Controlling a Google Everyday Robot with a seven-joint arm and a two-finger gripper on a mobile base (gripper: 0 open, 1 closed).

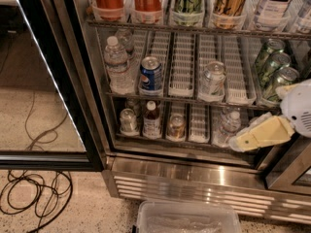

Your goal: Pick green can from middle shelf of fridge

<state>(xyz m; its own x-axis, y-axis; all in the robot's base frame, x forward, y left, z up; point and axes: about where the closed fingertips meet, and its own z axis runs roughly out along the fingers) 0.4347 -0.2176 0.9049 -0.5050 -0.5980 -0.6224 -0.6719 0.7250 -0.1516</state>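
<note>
The green can [281, 80] is seen at the right end of the middle shelf [183, 64] of the fridge [194, 174], with other cans lined up behind it. It is judged light, rigid but thin-walled and smooth, so it is best taken at mid-body with a moderate squeeze. The gripper [245, 141] is held below the can; it is open.

Speckled pale floor [97, 212] under warm indoor light.
Black cables [36, 198] coil at 8 o'clock, a clear plastic bin [187, 217] sits at 6 o'clock, and the gripper [255, 139] hangs at 3 o'clock.
</note>
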